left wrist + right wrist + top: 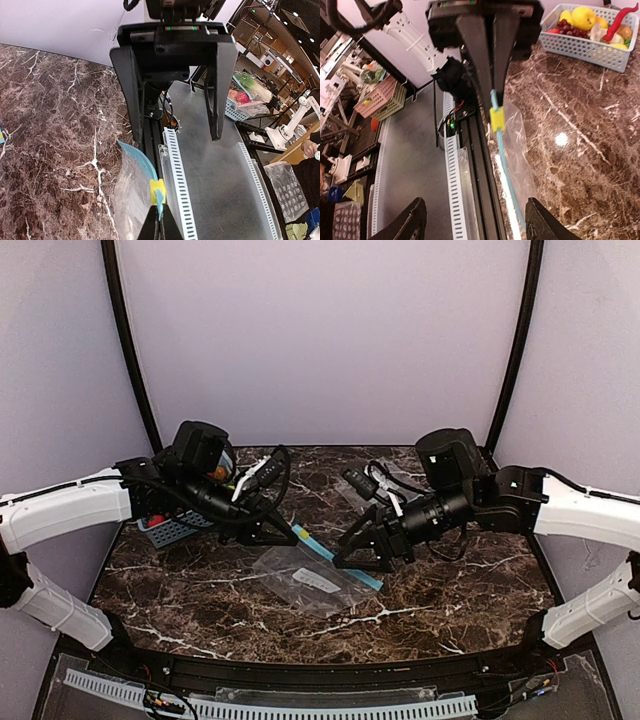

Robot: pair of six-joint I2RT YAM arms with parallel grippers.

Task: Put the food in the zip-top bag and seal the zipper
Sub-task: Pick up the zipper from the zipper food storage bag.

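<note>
- Far left on the marble table, a grey-blue basket sits behind the left arm. The right wrist view shows it holds the lemons along with grapes and a red chili, so no food is bagged yet.
- Left gripper is just right of the basket, low over the table and angled toward the bag. Its jaws are closed, pinched on the zipper strip beside the slider. It already holds the bag by that end of the zipper.
- Zip-top bag lies flat at table centre, clear with a white label patch and empty. It is between the two grippers and well apart from the basket.
- Zipper is the teal strip along the bag's far edge. A yellow slider rides on it just in front of the left fingers.
- Right gripper has its jaws spread, with the zipper strip between them but not held. It is likely about to pin or lift that lip so the mouth can be opened.
- Judgement: this is the mouth-opening stage, with loading and sealing not yet done. The thin film could slip out of the pinch.
</note>
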